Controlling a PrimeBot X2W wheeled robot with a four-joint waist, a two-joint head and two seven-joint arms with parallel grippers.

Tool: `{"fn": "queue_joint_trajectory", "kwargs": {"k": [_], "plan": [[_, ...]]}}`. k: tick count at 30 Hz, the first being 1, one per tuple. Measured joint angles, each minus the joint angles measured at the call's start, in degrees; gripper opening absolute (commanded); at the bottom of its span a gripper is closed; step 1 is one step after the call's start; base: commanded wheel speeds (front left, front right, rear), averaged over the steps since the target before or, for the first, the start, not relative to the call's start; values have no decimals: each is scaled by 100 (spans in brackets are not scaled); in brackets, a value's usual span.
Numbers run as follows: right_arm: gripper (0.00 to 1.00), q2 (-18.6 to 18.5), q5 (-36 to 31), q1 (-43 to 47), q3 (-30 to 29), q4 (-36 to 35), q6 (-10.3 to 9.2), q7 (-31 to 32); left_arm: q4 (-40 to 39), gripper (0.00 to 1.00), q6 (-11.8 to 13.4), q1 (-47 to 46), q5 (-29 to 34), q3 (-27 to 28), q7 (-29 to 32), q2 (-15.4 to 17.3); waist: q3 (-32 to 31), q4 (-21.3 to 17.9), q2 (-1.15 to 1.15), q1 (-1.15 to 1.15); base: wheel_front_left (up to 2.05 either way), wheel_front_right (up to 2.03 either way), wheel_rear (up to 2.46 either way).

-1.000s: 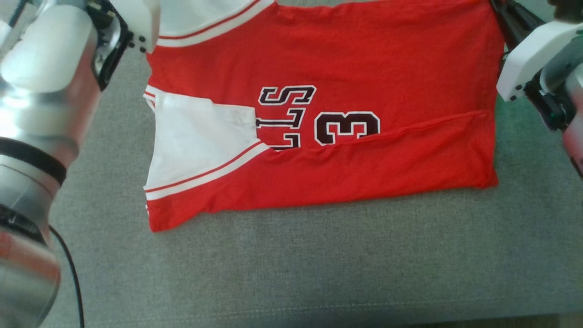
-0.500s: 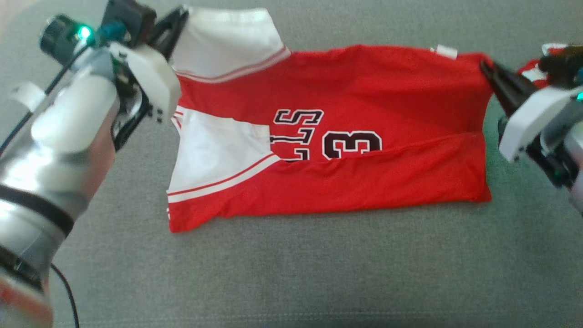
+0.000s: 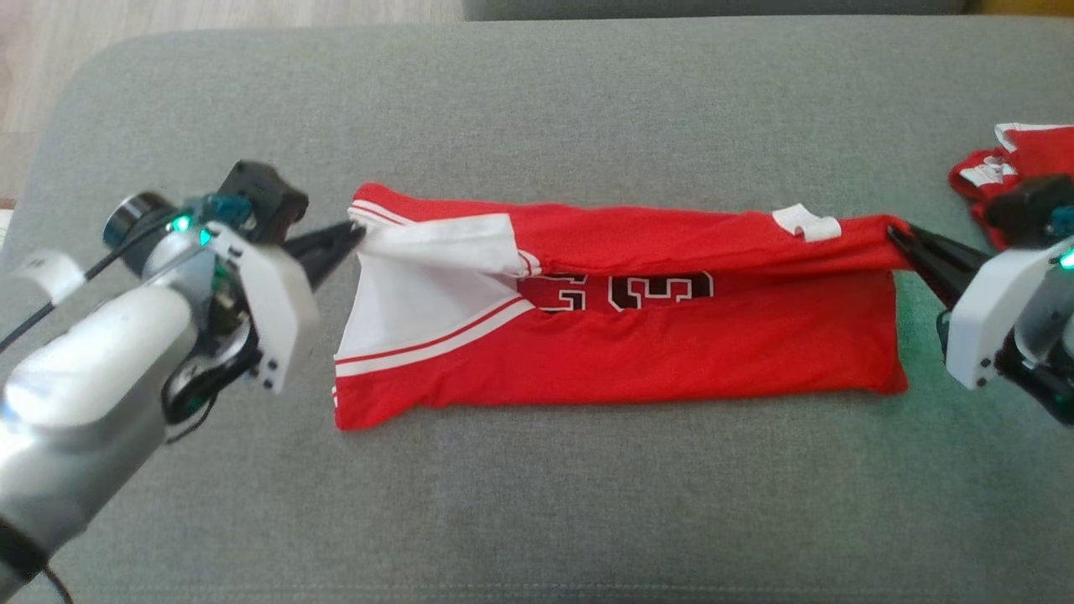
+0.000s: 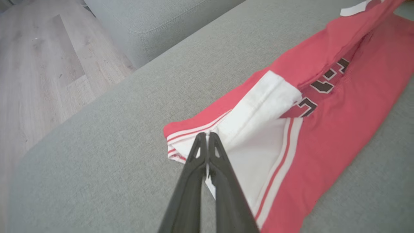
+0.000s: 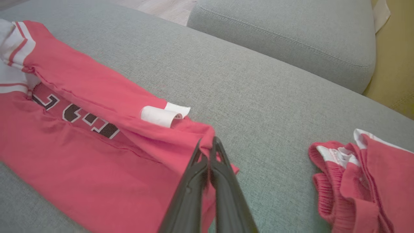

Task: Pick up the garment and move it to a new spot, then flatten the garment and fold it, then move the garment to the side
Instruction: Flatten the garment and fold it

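Observation:
The garment (image 3: pixel 638 352) is a red jersey with white sleeve panels and dark numbers, lying across a grey sofa cushion (image 3: pixel 537 520). Its near long edge is folded over the middle. My left gripper (image 3: pixel 352 235) is shut on the white-trimmed far corner at the left end, and my right gripper (image 3: pixel 896 239) is shut on the far corner at the right end. Both hold that far edge raised and drawn toward me over the numbers. In the left wrist view the garment (image 4: pixel 323 129) is pinched at the fingertips of my left gripper (image 4: pixel 207 135). My right gripper (image 5: pixel 207 142) pinches the garment (image 5: pixel 97 155) at its red corner.
A second red and white piece of clothing (image 3: pixel 1007 168) lies crumpled on the cushion at the far right, just behind my right gripper. Another grey cushion (image 5: pixel 291 35) rises behind the seat. Wooden floor (image 4: pixel 38 81) lies beyond the cushion's left end.
Both grippers have carried the jersey's far edge toward me, over the numbers, which are now half covered. The head camera has also tilted up, showing more of the cushion.

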Motion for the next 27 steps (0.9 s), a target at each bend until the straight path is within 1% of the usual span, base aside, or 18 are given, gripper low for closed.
{"fn": "queue_joint_trajectory", "kwargs": {"k": [6,13,20,23,27], "plan": [[0,-110,73,157,260,-122,0,149,-867,0,30,241,-313,-89,566,416,-70,31,0,0,0,0,0],[0,-154,163,196,426,-204,0,325,-1432,0,27,353,-581,-198,1031,727,-119,15,0,0,0,0,0],[0,-258,411,197,535,-367,0,587,-1679,0,36,389,-697,-234,1225,893,-160,-58,0,0,0,0,0],[0,-283,491,198,557,-427,0,664,-1683,0,125,389,-759,-225,1224,918,-193,-89,0,0,0,0,0],[0,-303,590,200,575,-497,0,720,-1683,0,133,391,-779,-215,1224,936,-255,-122,0,0,0,0,0]]}}
